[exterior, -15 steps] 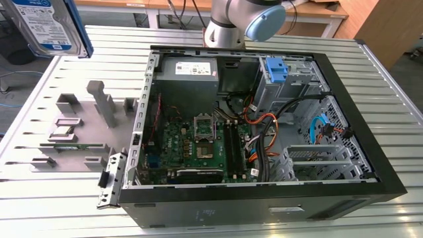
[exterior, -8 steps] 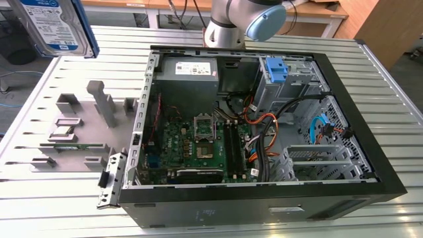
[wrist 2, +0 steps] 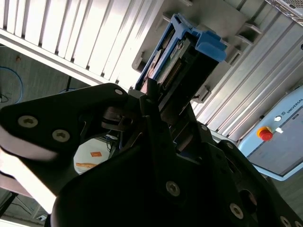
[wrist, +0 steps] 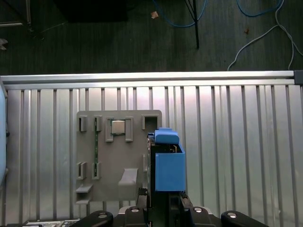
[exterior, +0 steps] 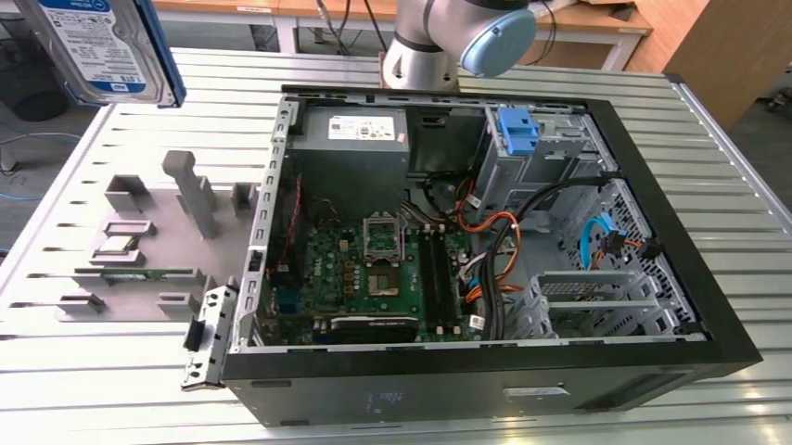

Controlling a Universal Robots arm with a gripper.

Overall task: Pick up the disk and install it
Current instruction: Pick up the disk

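The disk (exterior: pixel 106 46), a silver drive with a white-and-blue label in a blue bracket, hangs high above the table at the exterior view's far left. In both wrist views my gripper (wrist 2: pixel 156 101) (wrist: pixel 163 201) is shut on one end of the disk (wrist 2: pixel 182 56) (wrist: pixel 168 165), and the blue bracket sticks out past the black fingers. Beneath the disk lies the grey parts holder (wrist: pixel 118 151) on the slatted table. The open computer case (exterior: pixel 693 306) lies to the exterior view's right of the holder.
The grey holder (exterior: pixel 148 232) carries a green circuit strip (exterior: pixel 136 273) and a small square chip (exterior: pixel 118 246). Inside the case are a motherboard (exterior: pixel 371 269), cables, a blue bracket (exterior: pixel 517 130) and a metal drive cage (exterior: pixel 594 297). The arm's base (exterior: pixel 427 46) stands behind the case.
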